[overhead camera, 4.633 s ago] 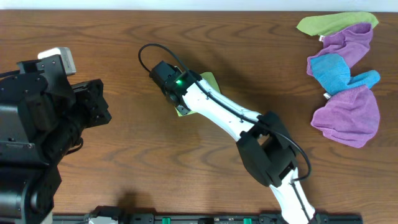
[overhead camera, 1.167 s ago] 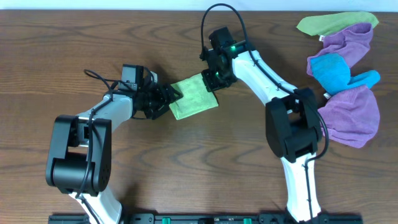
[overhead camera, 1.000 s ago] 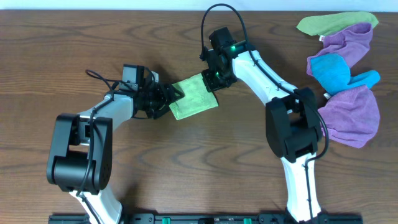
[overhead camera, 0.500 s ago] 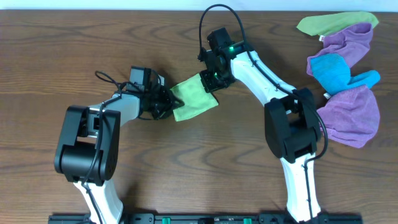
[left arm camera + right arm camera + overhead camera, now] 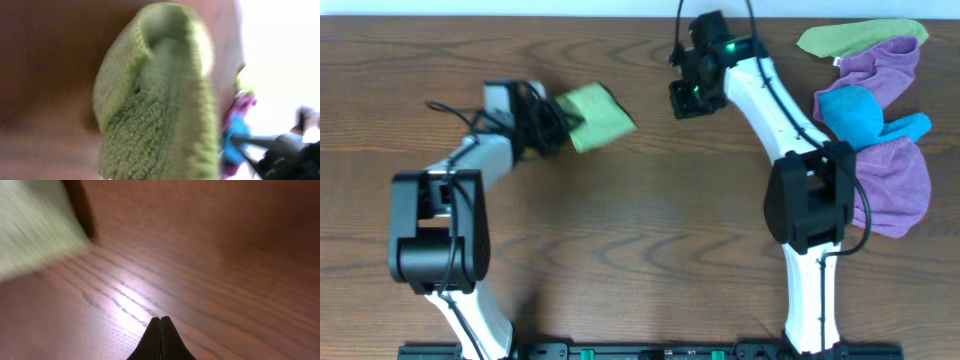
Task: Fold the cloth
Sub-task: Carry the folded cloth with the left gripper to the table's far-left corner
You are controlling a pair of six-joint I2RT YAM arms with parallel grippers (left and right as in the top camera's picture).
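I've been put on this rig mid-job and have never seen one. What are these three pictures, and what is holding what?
You are looking at two robot arms mounted at the near edge of a wooden table. The wide picture comes from a camera fixed above it, with the left arm on the left and the right arm on the right. The other two pictures come from small cameras on each wrist, looking along the jaws. The left arm's jaws are shut on the edge of the lime-green cloth, which is bunched up. That cloth fills its wrist view. The right arm's jaws are shut and hold nothing. Its wrist view shows them pressed together over bare wood. At the far right lies a pile of other cloths in purple, blue and green.
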